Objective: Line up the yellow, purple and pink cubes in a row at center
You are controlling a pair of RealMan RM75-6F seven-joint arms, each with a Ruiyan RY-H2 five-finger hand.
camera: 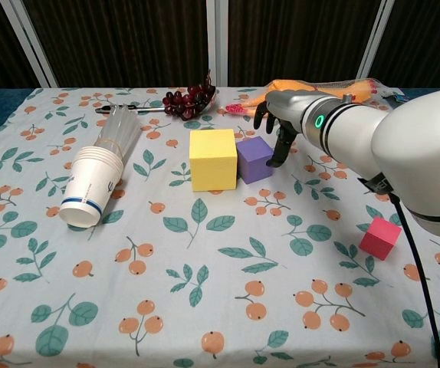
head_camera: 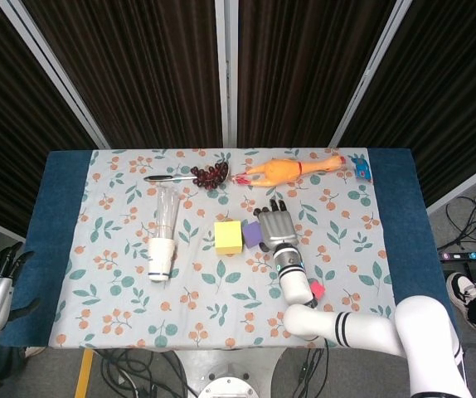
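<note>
White glossy arm (camera: pixel 404 146), green ring light, black cable, grey robot hand (head_camera: pixel 277 225) with black fingers (camera: pixel 260 116)

Crowded back and left of the table, open cloth in front.
The yellow cube (camera: pixel 213 159) and purple cube (camera: pixel 254 159) sat touching, the right hand (camera: pixel 275 126) beside the purple one. The pink cube (camera: pixel 379 238) lay well apart with bare cloth around it. Stacked cups (camera: pixel 97 179) blocked the left; grapes (camera: pixel 188 100) and a rubber chicken (head_camera: pixel 286 170) lined the far edge.
</note>
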